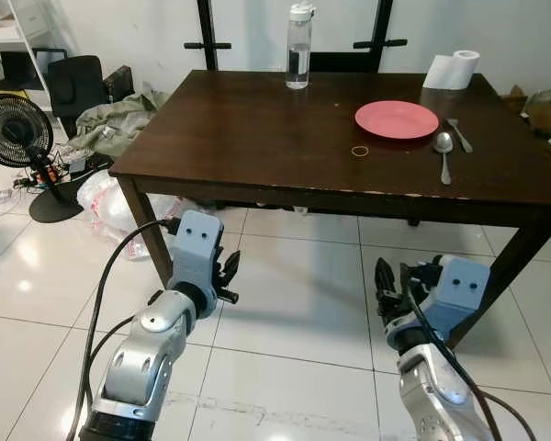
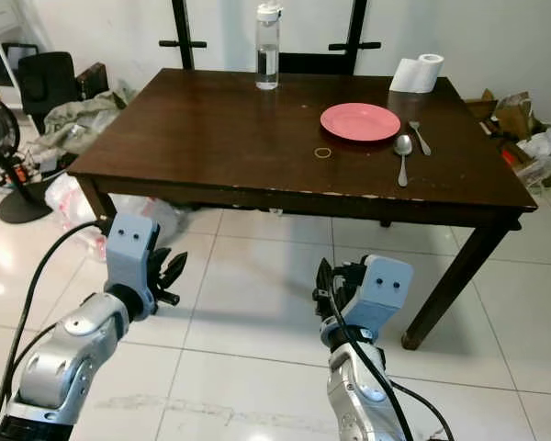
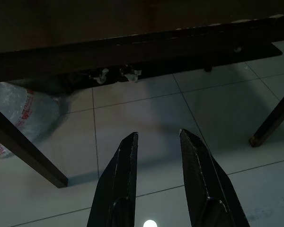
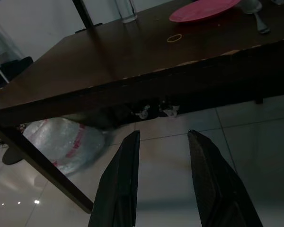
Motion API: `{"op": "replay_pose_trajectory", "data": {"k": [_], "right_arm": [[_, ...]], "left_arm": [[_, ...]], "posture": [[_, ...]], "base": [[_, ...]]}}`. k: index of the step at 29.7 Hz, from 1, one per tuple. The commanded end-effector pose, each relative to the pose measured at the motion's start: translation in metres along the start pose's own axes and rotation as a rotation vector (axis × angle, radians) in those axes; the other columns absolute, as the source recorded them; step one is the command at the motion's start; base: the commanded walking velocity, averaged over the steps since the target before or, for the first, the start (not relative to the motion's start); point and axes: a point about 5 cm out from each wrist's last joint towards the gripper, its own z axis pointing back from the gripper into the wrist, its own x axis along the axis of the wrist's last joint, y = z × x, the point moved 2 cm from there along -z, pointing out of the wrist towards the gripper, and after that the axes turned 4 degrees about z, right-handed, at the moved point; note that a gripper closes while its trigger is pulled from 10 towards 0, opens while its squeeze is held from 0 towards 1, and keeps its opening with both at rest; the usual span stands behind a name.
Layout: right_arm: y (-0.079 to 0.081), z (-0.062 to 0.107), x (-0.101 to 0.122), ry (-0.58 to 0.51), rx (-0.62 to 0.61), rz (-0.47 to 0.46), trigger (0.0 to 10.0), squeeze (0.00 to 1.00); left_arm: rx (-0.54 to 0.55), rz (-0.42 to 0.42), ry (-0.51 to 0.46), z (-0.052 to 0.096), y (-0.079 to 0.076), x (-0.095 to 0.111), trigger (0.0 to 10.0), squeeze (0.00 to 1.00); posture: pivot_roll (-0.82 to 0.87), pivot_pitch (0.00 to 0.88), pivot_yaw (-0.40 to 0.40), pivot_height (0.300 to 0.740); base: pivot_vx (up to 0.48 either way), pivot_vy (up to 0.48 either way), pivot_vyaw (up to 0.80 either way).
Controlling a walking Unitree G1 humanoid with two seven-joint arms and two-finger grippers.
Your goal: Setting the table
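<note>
White floor tiles frame the dark table [image 1: 257, 138]; beside its pink plate [image 1: 396, 118], a slippery steel spoon [image 1: 444, 152] wants a mid-handle grip. Left pincer [image 3: 157, 156] and right pincer [image 4: 163, 156] gape empty.

A lived-in room of a home, serving as a dining area. A dark wooden table [image 1: 257, 138] is standing on glossy white floor tiles [image 1: 294, 303], carrying a pink plate [image 1: 396, 118], a spoon [image 1: 444, 152], a fork [image 1: 459, 134], a water bottle [image 1: 298, 46] and a paper roll [image 1: 453, 70]. Household clutter is lying around the edges: a floor fan [image 1: 18, 138], a black chair [image 1: 73, 87], crumpled cloth [image 1: 119, 119], a plastic bag [image 1: 110, 202] under the table, white shelves [image 1: 9, 28].
</note>
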Motion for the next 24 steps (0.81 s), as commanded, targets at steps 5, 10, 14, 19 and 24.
{"op": "replay_pose_trajectory", "data": {"k": [5,10,14,19,24], "right_arm": [[0.005,0.003,-0.004,0.024,0.04,0.021,10.0,0.0],[0.008,0.004,-0.005,0.024,0.062,0.022,10.0,0.0],[0.009,0.007,-0.011,0.037,0.092,0.055,10.0,0.0],[0.001,0.016,-0.042,0.127,0.079,0.124,10.0,0.0],[-0.022,0.034,-0.091,0.341,-0.008,0.194,10.0,0.0]], "left_arm": [[0.031,-0.007,0.043,0.001,0.005,-0.01,10.0,0.0],[0.065,-0.047,0.043,0.003,0.009,-0.015,10.0,0.0],[0.095,-0.073,0.065,0.006,0.014,-0.027,10.0,0.0],[0.122,-0.093,0.14,0.018,0.025,-0.06,10.0,0.0],[0.145,-0.064,0.241,0.034,0.038,-0.099,10.0,0.0]], "posture": [[0.02,0.142,0.141,0.74],[0.02,0.143,0.139,0.74],[0.02,0.144,0.138,0.74],[0.02,0.145,0.131,0.74],[0.02,0.138,0.107,0.74]], "base": [[0.0,0.0,0.74],[0.0,0.0,0.79],[0.0,0.0,0.79],[0.0,0.0,0.79],[0.0,0.0,0.79]]}}
